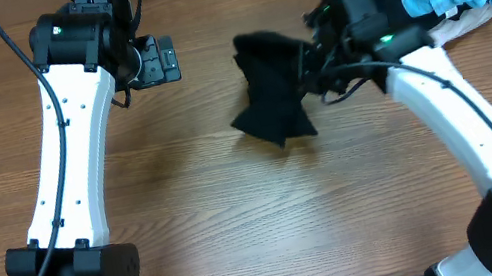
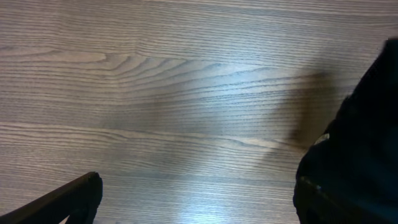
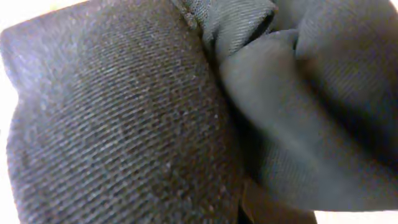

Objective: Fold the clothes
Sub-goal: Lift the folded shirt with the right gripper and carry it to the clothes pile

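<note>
Overhead: right gripper (image 1: 315, 57) clamped on bunched T-shirt (image 1: 271, 93), whose bulk lies to its left, toward the left gripper (image 1: 160, 62), empty, fingers spread, apart from it.

The whole worktop (image 1: 239, 210) is looked down on from straight above by the overhead camera, at a distance. The same wood is viewed by the left wrist camera from close by, at a slant. The right wrist view is filled by the black T-shirt (image 3: 124, 124), almost against the lens; the same black T-shirt (image 1: 271, 93) is also taken in from overhead.
</note>
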Available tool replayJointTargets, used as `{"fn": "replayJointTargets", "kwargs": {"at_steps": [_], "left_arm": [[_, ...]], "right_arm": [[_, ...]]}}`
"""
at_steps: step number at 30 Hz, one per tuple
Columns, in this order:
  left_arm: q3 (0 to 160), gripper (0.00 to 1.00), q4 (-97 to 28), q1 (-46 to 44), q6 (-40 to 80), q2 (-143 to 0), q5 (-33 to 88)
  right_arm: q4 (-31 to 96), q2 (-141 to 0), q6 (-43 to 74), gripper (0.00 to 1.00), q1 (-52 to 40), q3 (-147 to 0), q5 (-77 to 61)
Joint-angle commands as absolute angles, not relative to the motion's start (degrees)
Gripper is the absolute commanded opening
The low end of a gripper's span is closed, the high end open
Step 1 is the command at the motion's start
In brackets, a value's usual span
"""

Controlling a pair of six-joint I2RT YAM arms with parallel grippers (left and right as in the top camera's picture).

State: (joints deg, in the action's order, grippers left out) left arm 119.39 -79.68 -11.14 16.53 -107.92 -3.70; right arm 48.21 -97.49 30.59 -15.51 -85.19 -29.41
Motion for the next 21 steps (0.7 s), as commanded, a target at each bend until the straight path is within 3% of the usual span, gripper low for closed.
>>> {"fn": "replayJointTargets", "kwargs": {"at_steps": [1,9,21], "left_arm": [[119.3,1.00,-79.5,-11.2,15.9,-108.4,-3.6],[119.3,1.00,-79.5,-11.2,15.9,-108.4,-3.6],[119.3,1.00,-79.5,-11.2,15.9,-110.9,-3.6]], "right_arm": [[47.7,-96.1,26.8,0.04,-12.2,-89.6,-34.2],[38.0,-96.1,27.1,0.04,-0.7,-99.9,-34.2],[2.2,-103.8,40.2,0.04,11.9,-101.0,-31.2]]}}
